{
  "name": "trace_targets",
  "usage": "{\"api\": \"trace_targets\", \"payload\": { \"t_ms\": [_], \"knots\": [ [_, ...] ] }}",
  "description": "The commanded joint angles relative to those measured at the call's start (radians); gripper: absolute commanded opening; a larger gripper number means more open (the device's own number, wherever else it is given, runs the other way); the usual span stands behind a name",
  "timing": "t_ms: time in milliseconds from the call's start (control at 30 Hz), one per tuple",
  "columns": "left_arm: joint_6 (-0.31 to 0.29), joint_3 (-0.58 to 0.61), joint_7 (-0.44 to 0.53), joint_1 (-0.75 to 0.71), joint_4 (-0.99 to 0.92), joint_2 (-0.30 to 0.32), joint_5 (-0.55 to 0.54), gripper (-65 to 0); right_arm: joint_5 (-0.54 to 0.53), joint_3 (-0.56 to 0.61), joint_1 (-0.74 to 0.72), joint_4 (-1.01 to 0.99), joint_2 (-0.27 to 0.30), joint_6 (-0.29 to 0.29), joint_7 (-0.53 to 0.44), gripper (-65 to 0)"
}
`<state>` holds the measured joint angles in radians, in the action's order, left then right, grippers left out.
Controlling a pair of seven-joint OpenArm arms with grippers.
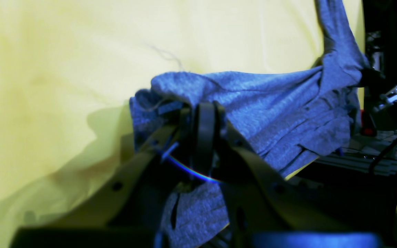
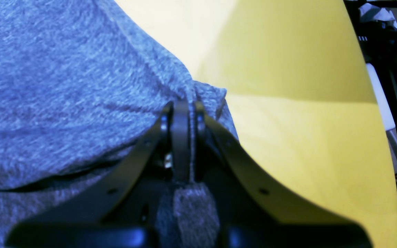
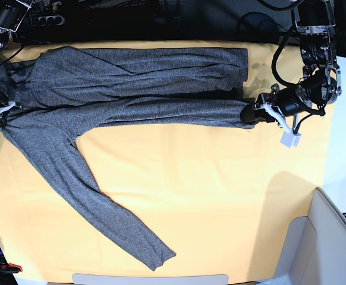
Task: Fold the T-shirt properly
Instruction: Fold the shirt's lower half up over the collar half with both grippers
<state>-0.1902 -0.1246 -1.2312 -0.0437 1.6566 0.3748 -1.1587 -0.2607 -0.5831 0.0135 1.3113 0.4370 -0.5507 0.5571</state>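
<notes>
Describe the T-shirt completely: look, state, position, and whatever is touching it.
The T-shirt is a plain, heathered charcoal-grey knit with long sleeves. It lies stretched sideways along the far side of the yellow table cloth, its body folded lengthwise into wrinkled layers. One sleeve trails loose diagonally toward the near edge. The left gripper pinches the fabric at one end, the right gripper at the other; both jaws are closed on cloth.

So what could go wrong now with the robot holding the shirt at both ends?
The left gripper and right gripper each pinch only a small edge of the T-shirt, so the cloth might slip out. One long sleeve lies loose across the yellow table cloth and could drag or bunch.
</notes>
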Motion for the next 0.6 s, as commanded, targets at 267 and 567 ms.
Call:
{"api": "trace_targets", "payload": {
  "t_ms": [267, 567],
  "knots": [
    [-0.001, -0.002, -0.045, 0.014, -0.040, 0.016, -0.014, -57.8, -0.004, -0.002, 0.006, 0.012, 0.024, 0.007, -0.004, -56.7],
    [-0.001, -0.004, -0.048, 0.014, -0.065, 0.016, -0.014, -48.5, -0.004, -0.010, 0.004, 0.020, 0.032, 0.007, 0.045, -30.6]
  ]
}}
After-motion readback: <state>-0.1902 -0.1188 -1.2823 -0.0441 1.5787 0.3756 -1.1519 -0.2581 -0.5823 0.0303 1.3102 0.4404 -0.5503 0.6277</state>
